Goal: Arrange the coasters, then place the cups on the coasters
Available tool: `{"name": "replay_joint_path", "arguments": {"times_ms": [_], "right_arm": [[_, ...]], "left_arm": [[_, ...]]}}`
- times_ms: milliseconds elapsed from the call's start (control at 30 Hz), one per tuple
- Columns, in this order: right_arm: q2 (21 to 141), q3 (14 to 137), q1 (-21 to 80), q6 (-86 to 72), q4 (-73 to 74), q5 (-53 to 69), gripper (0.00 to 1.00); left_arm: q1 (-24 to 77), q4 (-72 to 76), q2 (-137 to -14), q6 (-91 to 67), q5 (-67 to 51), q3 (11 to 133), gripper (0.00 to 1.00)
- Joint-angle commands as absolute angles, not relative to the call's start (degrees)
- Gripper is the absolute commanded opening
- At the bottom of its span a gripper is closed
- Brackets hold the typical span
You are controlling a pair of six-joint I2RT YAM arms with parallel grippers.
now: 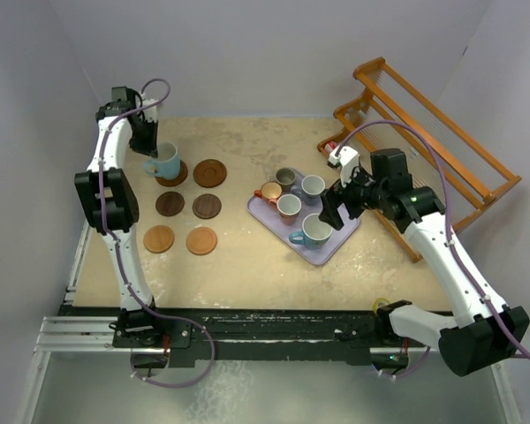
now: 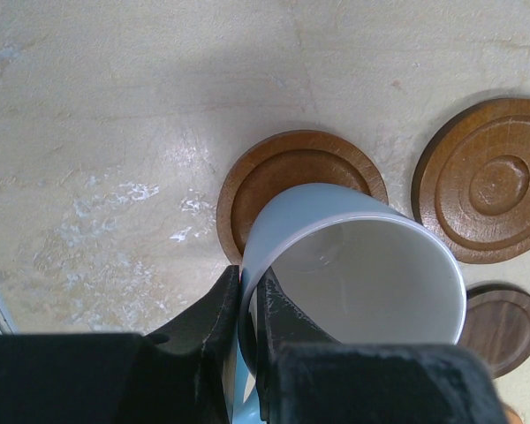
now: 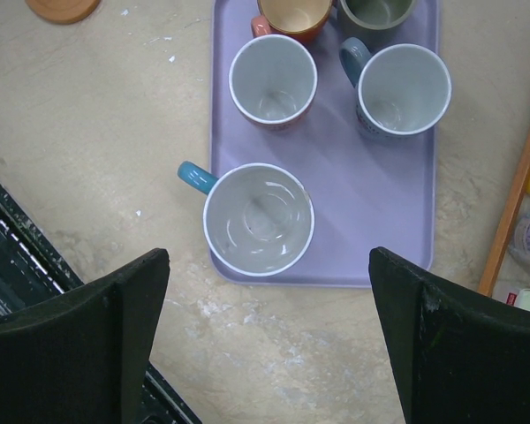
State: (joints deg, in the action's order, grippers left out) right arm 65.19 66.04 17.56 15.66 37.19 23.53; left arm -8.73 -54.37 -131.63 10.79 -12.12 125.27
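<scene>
The left hand is clamped on the rim of a light blue cup, one finger inside the wall and one outside. That cup is over the far-left coaster. It seems to lean a little, and I cannot tell whether its base rests on the disc. The other five coasters lie bare beside and nearer than it, making two columns of three on the left of the bench.

The right hand hangs with its jaws spread wide and holds nothing, above the near end of the lavender tray. On the tray stand a second light blue cup, a pinkish-red cup, a grey-blue cup, a small orange cup and a grey-olive cup.
</scene>
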Motion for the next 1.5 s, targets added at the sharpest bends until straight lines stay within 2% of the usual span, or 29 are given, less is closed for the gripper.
{"name": "replay_joint_path", "arguments": {"times_ms": [0,233,533,900,1100,1267,1467], "right_arm": [[64.8,66.1,17.2,16.4,36.8,24.9,0.96],[65.0,66.2,17.1,16.3,36.9,25.2,0.96],[65.4,66.6,17.0,16.7,37.5,26.0,0.96],[66.4,66.2,17.0,18.6,38.0,20.5,0.96],[68.2,65.8,17.0,17.6,40.0,17.7,0.91],[70.1,65.3,17.0,17.1,38.9,15.0,0.87],[73.7,65.3,17.0,16.3,38.7,13.0,0.81]], "left_arm": [[-9.2,-51.9,-131.4,12.0,-12.9,128.2,0.03],[-9.2,-50.8,-130.5,12.6,-12.4,126.0,0.04],[-9.2,-50.1,-127.6,13.7,-11.8,124.7,0.23],[-9.1,-51.0,-122.3,13.6,-14.6,124.3,0.34],[-9.1,-49.7,-117.1,12.7,-16.5,119.4,0.38],[-9.2,-46.2,-110.7,11.3,-18.3,112.5,0.49],[-9.1,-42.8,-103.2,10.2,-21.5,104.4,0.52]]}}
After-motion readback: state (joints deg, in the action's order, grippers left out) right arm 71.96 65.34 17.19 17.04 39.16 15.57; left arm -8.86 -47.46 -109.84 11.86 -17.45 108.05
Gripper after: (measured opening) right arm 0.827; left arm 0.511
